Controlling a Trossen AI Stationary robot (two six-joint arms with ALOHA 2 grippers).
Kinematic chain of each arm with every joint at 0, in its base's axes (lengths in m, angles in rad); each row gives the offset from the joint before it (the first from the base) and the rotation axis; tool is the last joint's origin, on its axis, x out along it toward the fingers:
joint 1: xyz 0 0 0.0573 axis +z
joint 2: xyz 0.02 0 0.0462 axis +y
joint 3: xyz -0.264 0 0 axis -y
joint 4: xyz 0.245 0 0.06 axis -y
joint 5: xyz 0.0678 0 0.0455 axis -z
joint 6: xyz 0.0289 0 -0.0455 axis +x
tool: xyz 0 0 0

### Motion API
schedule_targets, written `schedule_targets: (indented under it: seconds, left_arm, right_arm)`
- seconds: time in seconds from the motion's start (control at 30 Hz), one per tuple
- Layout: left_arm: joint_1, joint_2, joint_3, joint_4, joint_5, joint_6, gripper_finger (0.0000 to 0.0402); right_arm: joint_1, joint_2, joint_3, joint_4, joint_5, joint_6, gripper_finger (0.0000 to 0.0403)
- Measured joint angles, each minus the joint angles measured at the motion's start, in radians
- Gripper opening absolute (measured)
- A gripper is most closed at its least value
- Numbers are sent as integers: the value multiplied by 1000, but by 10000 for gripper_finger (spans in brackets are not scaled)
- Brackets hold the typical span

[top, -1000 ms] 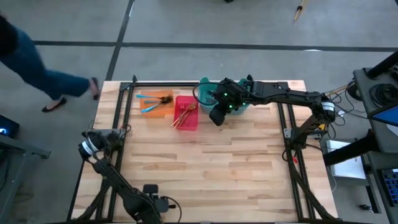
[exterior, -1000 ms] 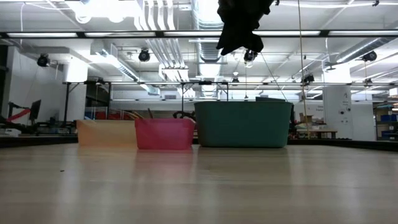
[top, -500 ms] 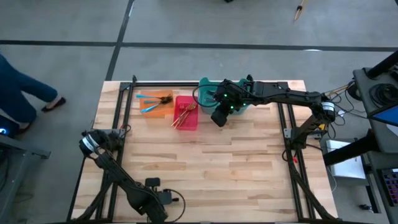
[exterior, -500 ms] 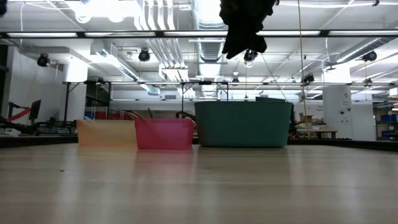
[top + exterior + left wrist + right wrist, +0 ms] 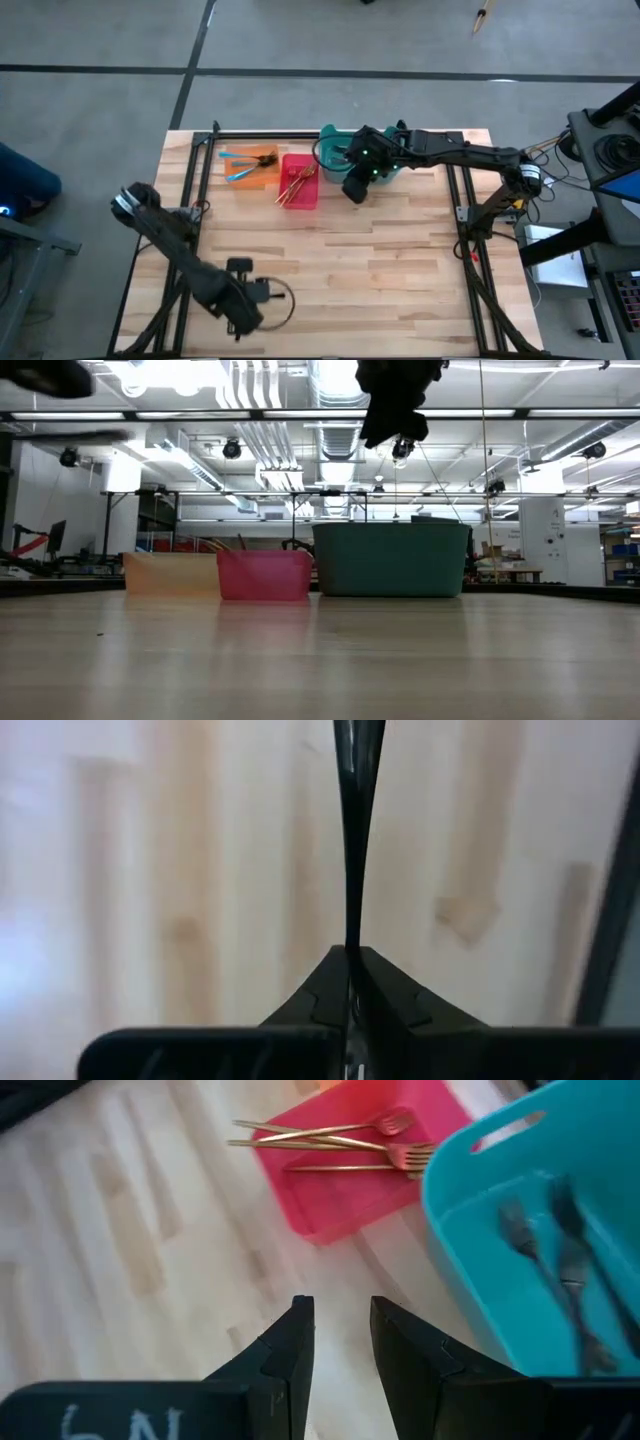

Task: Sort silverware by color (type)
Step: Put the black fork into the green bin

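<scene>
My left gripper (image 5: 244,318) is near the table's front left and is shut on a dark slim piece of silverware (image 5: 355,830) that sticks out ahead of its fingertips. My right gripper (image 5: 338,1335) hangs open and holds nothing. It is above the table by the teal bin's near left corner (image 5: 352,182). Blue-handled forks lie in the orange bin (image 5: 250,165). Gold forks (image 5: 340,1145) lie in the red bin (image 5: 298,182), and dark forks (image 5: 560,1270) lie in the teal bin (image 5: 335,150). My left gripper pinches the dark piece's narrow end (image 5: 352,935) between its two fingers. The piece runs straight on from the fingertips, in line with them, and widens toward its free end (image 5: 358,745). I cannot tell whether that end touches the table.
The three bins stand side by side at the table's far edge, orange (image 5: 170,574), red (image 5: 265,576) and teal (image 5: 392,560). A dark frame rail (image 5: 210,160) runs along the left and far sides. The wooden table (image 5: 380,270) lies between the arms.
My left arm has swung, its elbow going toward the table's left edge and its gripper end coming up and away from the near edge. It now shows at the top left of the low view. A person in blue left of the table has walked mostly out of view.
</scene>
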Motion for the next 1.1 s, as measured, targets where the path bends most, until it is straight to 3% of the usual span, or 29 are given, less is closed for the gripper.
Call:
schedule_targets:
  seconds: [0.17,0.33,0.53,0.6,0.67,0.77,0.93,1.0,1.1]
  left_arm:
    - [112,-128,1,-83,-109,76,0]
    - [267,-240,1,-104,-200,132,0]
    - [487,-326,2,-82,-201,206,0]
    - [544,-343,2,-58,-166,317,0]
    - [593,-344,20,-41,-65,473,0]
    - [633,-304,102,-48,24,714,0]
    - [634,-175,285,-172,-101,1040,0]
    - [644,-118,352,-225,-182,1102,0]
    - [679,-64,417,-259,-210,1135,0]
  right_arm:
    - [-45,-19,0,4,-130,-16,91]
    - [-94,-40,0,4,-148,-33,91]
    - [-138,-52,0,7,-148,-83,91]
    - [-149,-54,0,12,-149,-91,91]
    - [-162,-53,0,27,-181,-90,91]
    - [-199,-37,0,34,-399,-65,91]
    - [-231,15,0,67,-822,17,95]
    - [-228,34,0,103,-895,49,104]
    - [-212,64,0,146,-908,77,125]
